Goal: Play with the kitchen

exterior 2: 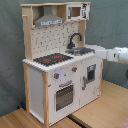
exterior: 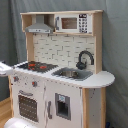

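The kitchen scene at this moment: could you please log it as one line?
arm: reaching in at counter height, in front of kitchen | kitchen: upright, doors shut | hob: bare | claw: state unclear

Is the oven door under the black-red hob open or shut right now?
Shut: the white oven door with dark window sits flush with the pale-wood kitchen's front in both exterior views.

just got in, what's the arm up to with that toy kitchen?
A white robot arm is reaching in from the second exterior view's right, at counter height in front of the kitchen. In the first exterior view only a bit of it shows at the left edge, by the hob. It holds nothing visible. The oven door and cupboard door look closed, and the faucet stands over the sink.
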Robot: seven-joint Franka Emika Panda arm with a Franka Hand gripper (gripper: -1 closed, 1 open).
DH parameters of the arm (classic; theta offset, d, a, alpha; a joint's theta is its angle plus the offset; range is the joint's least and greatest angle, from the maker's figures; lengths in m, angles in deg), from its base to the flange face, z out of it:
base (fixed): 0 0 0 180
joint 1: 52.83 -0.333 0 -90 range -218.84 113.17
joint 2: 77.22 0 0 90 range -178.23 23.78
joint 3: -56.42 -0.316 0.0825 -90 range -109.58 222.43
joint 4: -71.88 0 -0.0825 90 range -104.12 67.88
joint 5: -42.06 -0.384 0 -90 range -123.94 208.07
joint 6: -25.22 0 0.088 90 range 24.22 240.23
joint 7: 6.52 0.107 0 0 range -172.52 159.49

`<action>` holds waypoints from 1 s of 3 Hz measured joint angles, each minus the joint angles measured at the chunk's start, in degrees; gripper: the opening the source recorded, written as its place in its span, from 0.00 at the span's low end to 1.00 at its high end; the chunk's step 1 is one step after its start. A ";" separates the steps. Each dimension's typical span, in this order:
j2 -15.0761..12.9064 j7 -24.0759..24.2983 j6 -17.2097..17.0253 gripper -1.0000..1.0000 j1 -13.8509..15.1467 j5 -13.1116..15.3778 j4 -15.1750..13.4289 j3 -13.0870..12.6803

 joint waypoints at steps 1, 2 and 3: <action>-0.01 -4.40 2.73 1.00 3.82 -0.18 2.13 3.17; -0.24 -9.07 5.10 1.00 5.65 -0.32 2.77 6.89; -1.24 -14.16 7.34 1.00 6.10 -0.32 2.46 10.68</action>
